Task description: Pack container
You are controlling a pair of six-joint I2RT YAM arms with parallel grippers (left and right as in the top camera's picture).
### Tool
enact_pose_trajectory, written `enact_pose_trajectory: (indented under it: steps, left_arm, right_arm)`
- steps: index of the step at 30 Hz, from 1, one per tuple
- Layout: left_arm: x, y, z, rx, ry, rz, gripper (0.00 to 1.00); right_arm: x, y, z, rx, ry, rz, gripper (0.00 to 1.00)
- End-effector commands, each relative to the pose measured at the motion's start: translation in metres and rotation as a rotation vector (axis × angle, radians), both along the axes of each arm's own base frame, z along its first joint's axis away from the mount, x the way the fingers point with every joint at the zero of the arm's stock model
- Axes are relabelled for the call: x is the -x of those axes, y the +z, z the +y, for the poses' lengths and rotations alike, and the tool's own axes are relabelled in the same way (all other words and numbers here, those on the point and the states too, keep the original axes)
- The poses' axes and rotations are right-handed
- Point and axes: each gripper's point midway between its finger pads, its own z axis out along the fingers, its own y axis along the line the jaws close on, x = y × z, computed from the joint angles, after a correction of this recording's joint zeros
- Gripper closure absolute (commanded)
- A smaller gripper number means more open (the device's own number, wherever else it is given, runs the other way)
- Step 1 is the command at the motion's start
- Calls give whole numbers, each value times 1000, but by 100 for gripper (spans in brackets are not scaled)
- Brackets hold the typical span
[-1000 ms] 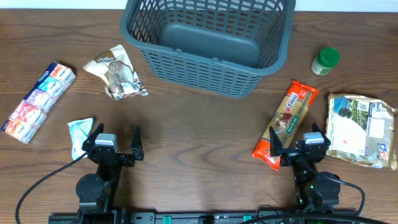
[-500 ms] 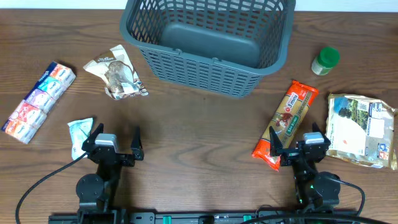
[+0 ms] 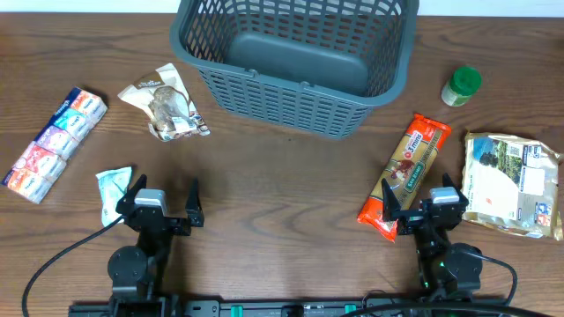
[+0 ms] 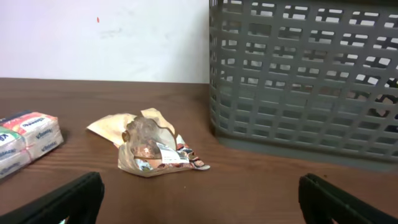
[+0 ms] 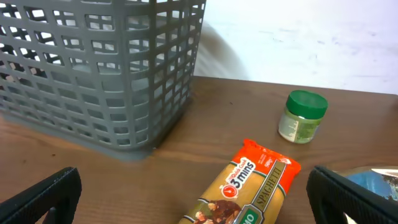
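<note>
The grey slatted container (image 3: 295, 97) stands at the back middle of the table, empty; it also shows in the left wrist view (image 4: 298, 81) and the right wrist view (image 5: 99, 74). My left gripper (image 3: 161, 204) is open and empty near the front left edge. My right gripper (image 3: 423, 210) is open and empty at the front right, its fingers well above the table, the left one over the near end of an orange spaghetti packet (image 3: 405, 174), also seen in the right wrist view (image 5: 249, 193).
A crumpled snack bag (image 3: 165, 104) lies left of the container. A tissue multipack (image 3: 53, 141) lies at far left, a small white-green sachet (image 3: 113, 187) beside my left gripper. A green-lidded jar (image 3: 461, 85) and a large food pouch (image 3: 511, 183) are at right.
</note>
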Motion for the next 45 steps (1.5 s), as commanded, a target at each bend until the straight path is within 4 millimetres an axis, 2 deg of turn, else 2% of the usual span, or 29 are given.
enact_pose_trajectory:
  steps: [1,5,10,13,16,19,22,28,34,38,40,41,42,43,44,45]
  left_arm:
    - [1,-14,-3,4,-16,44,2]
    - [1,-14,-3,4,-16,44,2]
    - [0,-8,-3,5,-15,17,2]
    - [0,6,-3,157,-3,-4,2]
    - [4,14,-3,253,7,40,1]
    - [11,34,-4,255,3,66,2]
    - [16,65,-4,250,6,89,2]
    - [8,123,-12,206,-30,232,2]
    - [-6,155,-18,117,-66,559,2]
    - [-8,169,-31,98,-151,748,2]
    - [-13,173,-31,102,-153,791,2]
    - [-17,173,-31,102,-152,800,2]
    - [-21,171,-31,103,-152,810,1]
    - [-23,169,-31,103,-151,820,5]
    - [-26,166,-31,102,-148,830,17]
    - [-27,164,-31,103,-147,839,26]
  right_arm:
    - [0,-1,-1,1,-6,0,1]
    - [0,-1,0,-1,-1,-1,1]
    - [2,2,13,-178,61,13,1]
    - [5,16,22,-218,109,-7,1]
    - [7,41,21,-218,112,-35,1]
    - [8,66,21,-218,110,-10,1]
    - [3,79,22,-215,99,89,1]
    - [-18,103,28,-208,91,401,1]
    - [-36,143,30,-117,105,650,1]
    - [-41,175,51,-165,217,693,1]
    - [-45,189,59,-151,280,663,43]
    - [-48,193,60,-152,283,651,53]
    - [-50,195,59,-150,280,644,69]
    - [-51,195,57,-148,265,644,82]
    - [-52,194,55,-150,250,648,97]
    - [-51,191,53,-150,236,658,99]
